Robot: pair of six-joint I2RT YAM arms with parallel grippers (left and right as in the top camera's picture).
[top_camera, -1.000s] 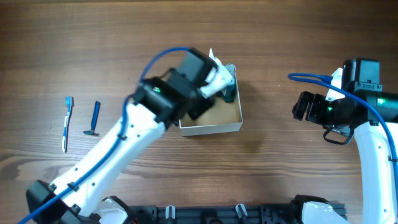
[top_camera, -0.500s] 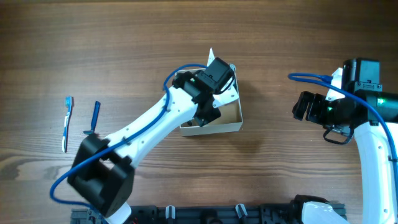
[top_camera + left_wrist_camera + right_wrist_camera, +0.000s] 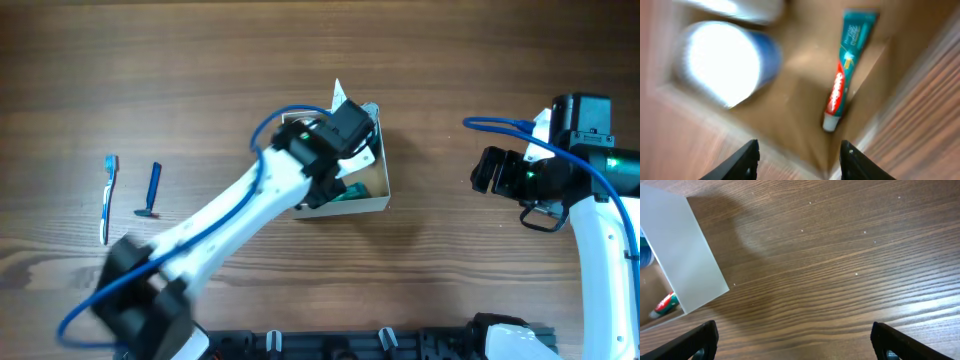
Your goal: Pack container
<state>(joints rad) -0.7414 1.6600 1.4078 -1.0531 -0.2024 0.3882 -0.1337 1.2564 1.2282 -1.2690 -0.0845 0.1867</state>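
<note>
The container [image 3: 340,207] is a white-walled box with a tan floor at the table's middle. A green and red toothpaste tube [image 3: 352,192] lies along its front right wall and shows clearly in the left wrist view [image 3: 846,70]. A blue jar with a white lid [image 3: 725,62] stands beside it on the box floor [image 3: 800,95]. My left gripper [image 3: 800,150] is open and empty just above the box. My right gripper [image 3: 487,170] is open and empty over the table to the right; its view [image 3: 795,340] shows the box wall [image 3: 685,250].
A blue and white toothbrush [image 3: 107,198] and a blue razor [image 3: 151,190] lie on the wood table at the far left. My left arm crosses the table from the front left to the box.
The left arm has swung and shifted over the box. The toothpaste tube now lies free on the box floor. The right arm has not moved.
</note>
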